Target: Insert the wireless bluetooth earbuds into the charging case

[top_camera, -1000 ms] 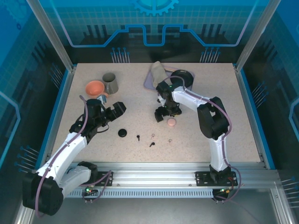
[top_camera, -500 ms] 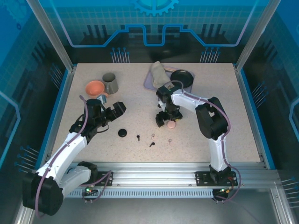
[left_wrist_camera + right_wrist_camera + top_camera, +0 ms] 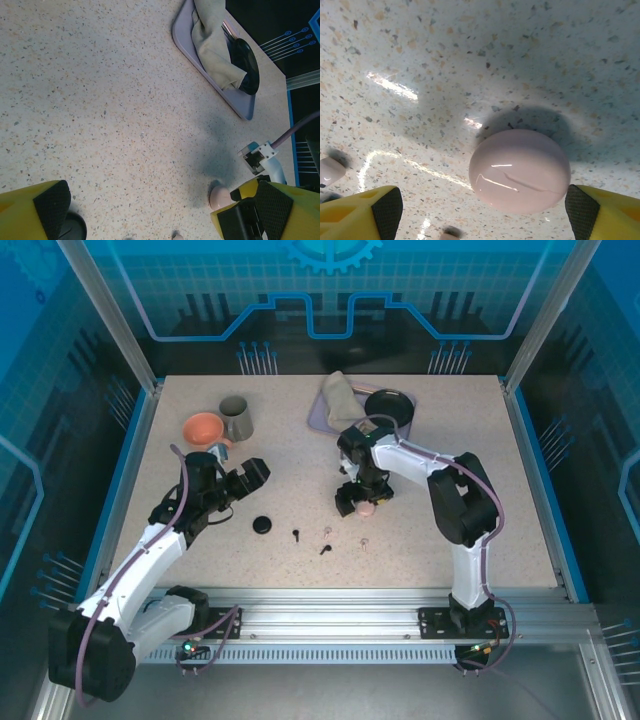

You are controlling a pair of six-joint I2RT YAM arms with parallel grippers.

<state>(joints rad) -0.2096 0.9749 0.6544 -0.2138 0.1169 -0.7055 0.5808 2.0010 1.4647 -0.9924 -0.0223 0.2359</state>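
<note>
The pink round charging case (image 3: 520,170) lies closed on the table, and my right gripper (image 3: 485,215) hangs open over it with a pad on each side; the right pad (image 3: 584,212) sits close to its edge. From above, that right gripper (image 3: 357,496) partly covers the pink case (image 3: 368,507). Two black earbuds (image 3: 297,534) (image 3: 325,549) and two pale earbuds (image 3: 327,531) (image 3: 364,543) lie in front of it. A black round case (image 3: 262,525) rests to their left. My left gripper (image 3: 248,476) hovers open and empty beyond the black case (image 3: 73,228).
A lilac tray (image 3: 318,418) at the back holds a beige cloth (image 3: 338,393) and a black dish (image 3: 388,405). An orange bowl (image 3: 204,428) and a grey cup (image 3: 236,418) stand at the back left. Bare speckled tabletop stretches to the right.
My right gripper has slid slightly toward the front until it straddles the pink case. The left arm has not moved.
</note>
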